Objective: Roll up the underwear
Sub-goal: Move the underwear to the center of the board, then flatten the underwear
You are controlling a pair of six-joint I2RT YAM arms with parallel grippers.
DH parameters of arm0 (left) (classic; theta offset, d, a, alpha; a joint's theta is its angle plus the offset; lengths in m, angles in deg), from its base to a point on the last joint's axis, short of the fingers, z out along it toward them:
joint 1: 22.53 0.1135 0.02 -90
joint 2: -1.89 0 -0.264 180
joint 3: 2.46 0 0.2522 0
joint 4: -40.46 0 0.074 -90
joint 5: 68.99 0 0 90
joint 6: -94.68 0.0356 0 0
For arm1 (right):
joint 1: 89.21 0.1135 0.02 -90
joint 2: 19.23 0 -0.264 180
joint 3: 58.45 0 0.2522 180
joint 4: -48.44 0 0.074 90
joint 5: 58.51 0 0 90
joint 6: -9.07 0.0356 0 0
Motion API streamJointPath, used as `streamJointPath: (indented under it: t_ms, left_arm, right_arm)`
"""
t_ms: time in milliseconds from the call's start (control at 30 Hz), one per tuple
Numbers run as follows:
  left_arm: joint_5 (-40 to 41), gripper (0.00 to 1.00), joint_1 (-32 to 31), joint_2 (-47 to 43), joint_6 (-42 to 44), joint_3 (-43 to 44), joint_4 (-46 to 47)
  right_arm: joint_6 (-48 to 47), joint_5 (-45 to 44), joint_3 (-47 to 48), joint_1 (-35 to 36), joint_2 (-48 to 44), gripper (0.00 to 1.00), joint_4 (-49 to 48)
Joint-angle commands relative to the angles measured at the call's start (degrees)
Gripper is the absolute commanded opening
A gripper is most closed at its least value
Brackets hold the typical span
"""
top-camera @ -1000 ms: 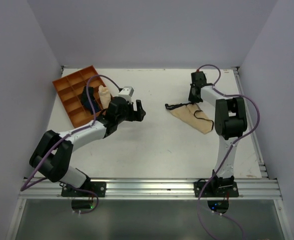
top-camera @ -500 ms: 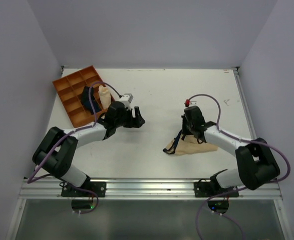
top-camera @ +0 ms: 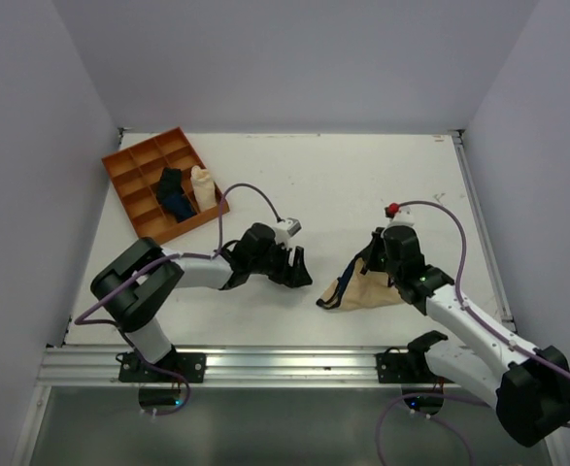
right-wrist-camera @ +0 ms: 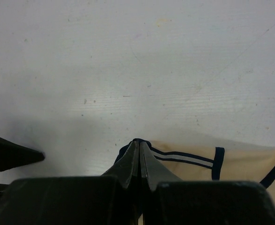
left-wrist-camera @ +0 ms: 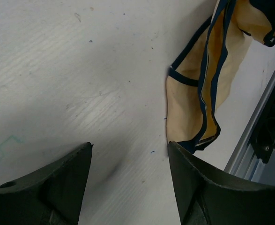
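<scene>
The underwear (top-camera: 370,291) is a tan cloth with a thin dark edge band, lying crumpled near the table's front, right of centre. My right gripper (top-camera: 372,262) is shut on its dark band; in the right wrist view the closed fingertips (right-wrist-camera: 139,146) pinch a raised fold of the band, with tan cloth (right-wrist-camera: 242,164) spreading to the right. My left gripper (top-camera: 301,269) sits low just left of the garment, open. In the left wrist view bare table shows between its fingers (left-wrist-camera: 129,145), and the underwear (left-wrist-camera: 193,108) lies just beyond the right finger (left-wrist-camera: 193,183).
An orange compartment tray (top-camera: 129,180) stands at the far left, holding a dark blue roll (top-camera: 173,194) and a pale cream roll (top-camera: 203,187). The metal rail (top-camera: 294,364) runs along the near edge, close in front of the garment.
My right arm has dragged the underwear from the far right toward the near edge. My left arm has swung from the tray to the garment's left side, its jaws narrowing a little.
</scene>
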Motion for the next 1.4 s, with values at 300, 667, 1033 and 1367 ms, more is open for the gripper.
streamJointPath:
  t_ms: [300, 667, 1033, 1367]
  left_arm:
    - [-1.8, 0.69, -7.1, 7.2, -3.4, 0.7, 5.0]
    - [1.3, 0.47, -10.9, 10.1, -8.5, -0.1, 6.0]
    - [6.0, 0.0, -11.1, 7.3, -8.7, 4.8, 0.7]
    - [9.6, 0.0, 0.7, 2.5, -5.0, 17.6, -10.0]
  right_arm:
    - [2.3, 0.0, -2.8, 0.1, -6.3, 0.0, 1.5]
    - [3.2, 0.8, -2.7, 0.1, -9.0, 0.0, 3.1]
    - [4.2, 1.3, -0.9, 0.1, -7.7, 0.0, -0.2]
    - [-3.9, -0.1, 20.9, 0.0, 14.1, 0.0, -4.1]
